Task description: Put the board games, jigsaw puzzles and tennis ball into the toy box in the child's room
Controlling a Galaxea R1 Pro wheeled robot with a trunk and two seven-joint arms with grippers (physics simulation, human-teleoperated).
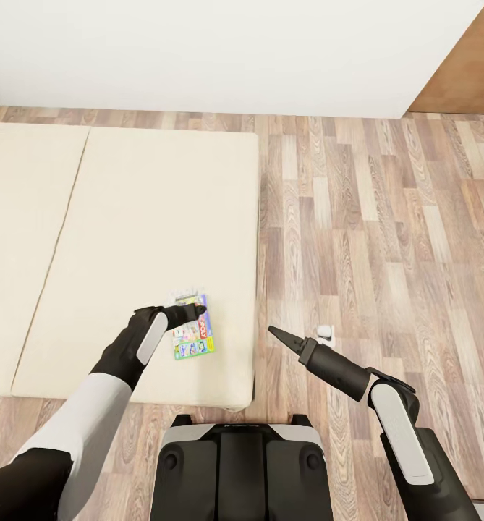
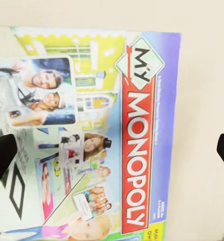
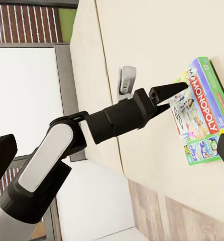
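On bed (image 1: 126, 239): left gripper (image 1: 196, 312) spread wide above Monopoly box (image 1: 195, 341), seemingly not touching.

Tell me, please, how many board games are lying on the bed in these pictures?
1. A My Monopoly board game lies flat near the bed's front right corner, directly under the left gripper. Another may lie on the part of the bed beyond the picture's left edge.

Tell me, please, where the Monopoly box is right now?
In the head view, the Monopoly box lies on the bed near its right edge, directly under the left hand.
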